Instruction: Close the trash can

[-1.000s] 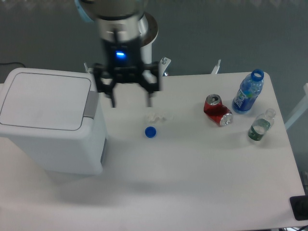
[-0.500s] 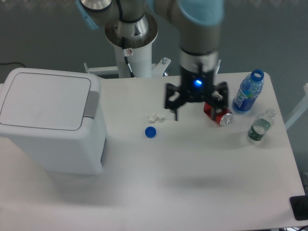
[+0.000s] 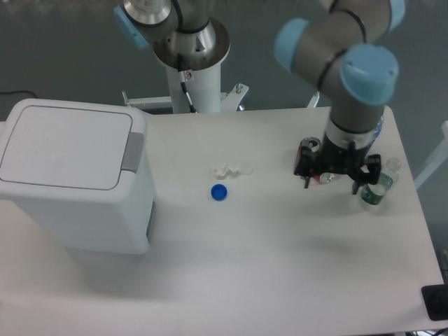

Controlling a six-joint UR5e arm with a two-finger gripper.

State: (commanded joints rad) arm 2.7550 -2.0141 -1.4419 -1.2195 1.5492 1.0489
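Sitting lid-down, trash can (image 3: pixel 73 178) lies well left of end effector (image 3: pixel 332 187).

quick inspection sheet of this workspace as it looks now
surface: white table, mostly bare at the front
job's things: trash can at left, lid flat down
clutter: blue cap, white scrap, red can partly hidden, clear bottle, blue bottle mostly hidden
grippers: gripper open, over the red can at right, holding nothing
cables: one cable down the arm's pedestal
surroundings: grey floor, black object at bottom right
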